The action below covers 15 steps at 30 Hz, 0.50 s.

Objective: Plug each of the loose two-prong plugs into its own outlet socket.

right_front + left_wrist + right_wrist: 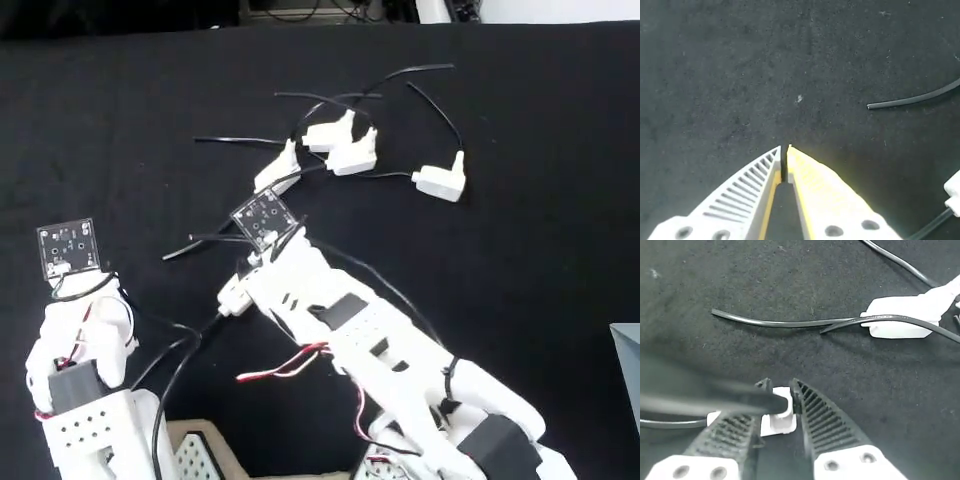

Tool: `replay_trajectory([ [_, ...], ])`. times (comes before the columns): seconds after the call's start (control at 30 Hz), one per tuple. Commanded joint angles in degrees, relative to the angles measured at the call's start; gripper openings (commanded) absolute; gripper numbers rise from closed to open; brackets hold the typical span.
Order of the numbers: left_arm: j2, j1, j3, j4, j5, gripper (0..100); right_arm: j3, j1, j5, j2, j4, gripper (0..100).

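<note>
Several white plug and socket pieces with black cables lie at the back of the black table: one (275, 170), a pair (342, 146) and one apart (440, 182). My right arm reaches toward them, and its camera board (262, 218) covers the fingers in the high view. My right gripper (780, 385) is shut on a small white plug (777, 416), whose black cable crosses close in front of the camera. Another white plug (900, 315) lies farther ahead of it. At the near left of the table, my left gripper (785, 148) is shut with nothing in it, just above bare cloth.
A loose cable end (910, 100) lies ahead of the left gripper. A white piece with a cable (232, 295) sits beside the right arm's wrist. Black cables loop around the plug cluster (400, 75). A grey box corner (628, 370) is at the right edge.
</note>
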Motion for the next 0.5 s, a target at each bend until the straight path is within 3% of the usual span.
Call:
replay_trajectory([
  [0.0,-0.5,0.0,-0.2,0.3,-0.8,4,-3.0,-0.7,-0.6,1.0,-1.1,1.2],
  [0.47,-0.7,0.0,0.3,0.4,-0.9,4,-2.8,-2.8,3.5,5.1,-4.0,1.2],
])
